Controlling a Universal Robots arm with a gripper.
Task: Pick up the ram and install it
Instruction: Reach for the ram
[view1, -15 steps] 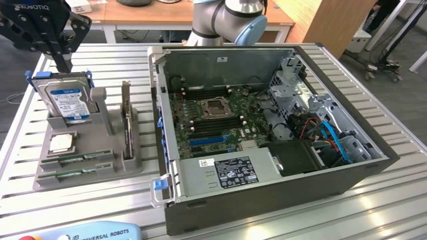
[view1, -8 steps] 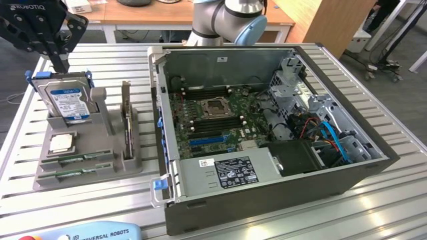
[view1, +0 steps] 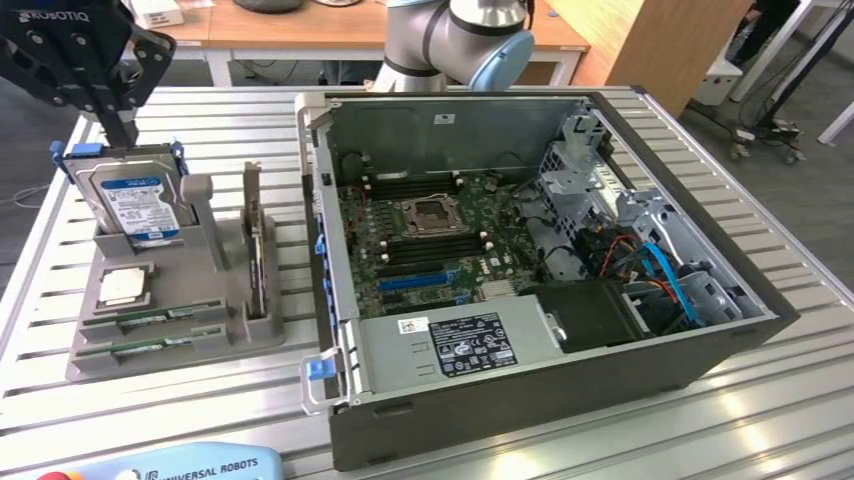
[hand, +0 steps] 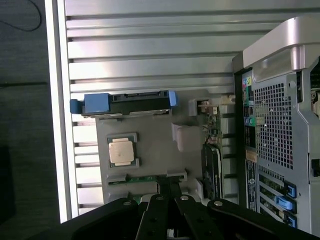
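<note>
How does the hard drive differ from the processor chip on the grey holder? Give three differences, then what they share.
The hard drive stands on edge; the processor chip lies flat. The hard drive is far larger than the small square processor chip. The hard drive bears a blue-and-white label; the processor chip has a plain silver face. Both sit in the grey holder.

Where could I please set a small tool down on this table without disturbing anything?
Bare table lies on the near side of the grey holder, and a wider strip at the exterior view's right of the computer case. Between holder and case it is crowded.
</note>
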